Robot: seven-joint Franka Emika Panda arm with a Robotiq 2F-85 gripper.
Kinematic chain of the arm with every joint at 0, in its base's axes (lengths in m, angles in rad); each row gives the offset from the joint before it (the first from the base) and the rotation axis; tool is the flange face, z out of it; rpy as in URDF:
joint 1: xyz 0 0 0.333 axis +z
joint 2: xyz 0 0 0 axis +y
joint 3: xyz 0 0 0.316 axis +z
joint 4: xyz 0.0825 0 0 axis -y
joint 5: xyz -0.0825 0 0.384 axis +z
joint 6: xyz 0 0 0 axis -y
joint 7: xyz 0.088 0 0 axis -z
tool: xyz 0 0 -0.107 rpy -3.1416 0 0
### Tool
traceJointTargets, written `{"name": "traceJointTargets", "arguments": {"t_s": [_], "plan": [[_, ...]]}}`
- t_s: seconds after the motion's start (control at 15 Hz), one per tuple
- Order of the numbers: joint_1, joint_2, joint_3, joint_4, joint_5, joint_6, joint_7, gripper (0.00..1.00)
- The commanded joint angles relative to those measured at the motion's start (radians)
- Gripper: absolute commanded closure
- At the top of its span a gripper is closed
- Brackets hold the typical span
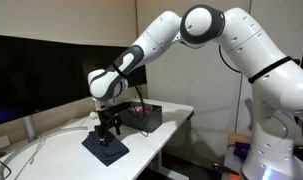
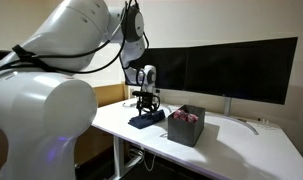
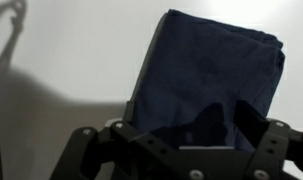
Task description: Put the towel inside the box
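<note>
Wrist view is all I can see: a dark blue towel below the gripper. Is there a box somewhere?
Observer: Yes, a dark box stands on the white table, near the towel.
Operator: Is it empty?
Observer: No. In an exterior view something pinkish shows inside it, though I cannot tell what.
Operator: What is behind it all?
Observer: Large black monitors stand along the table's back edge.
</note>
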Motion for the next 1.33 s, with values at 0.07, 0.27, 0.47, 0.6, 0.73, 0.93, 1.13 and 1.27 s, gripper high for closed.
{"name": "traceJointTargets", "arguments": {"t_s": [0.07,0.27,0.47,0.6,0.73,0.93,1.13,1.27], "plan": [[-0.014,0.05,0.008,0.06,0.013,-0.014,-0.002,0.0],[-0.014,0.083,0.006,0.098,0.012,-0.023,-0.002,0.0],[-0.013,0.116,0.004,0.136,0.012,-0.04,-0.002,0.0],[-0.014,0.134,0.003,0.159,0.012,-0.058,-0.004,0.0],[-0.015,0.15,0.003,0.179,0.013,-0.071,-0.005,0.0],[-0.015,0.168,0.002,0.21,0.012,-0.1,-0.005,0.0],[-0.014,0.181,0.001,0.235,0.01,-0.118,-0.007,0.0],[-0.014,0.188,0.001,0.248,0.009,-0.127,-0.008,0.0]]}}
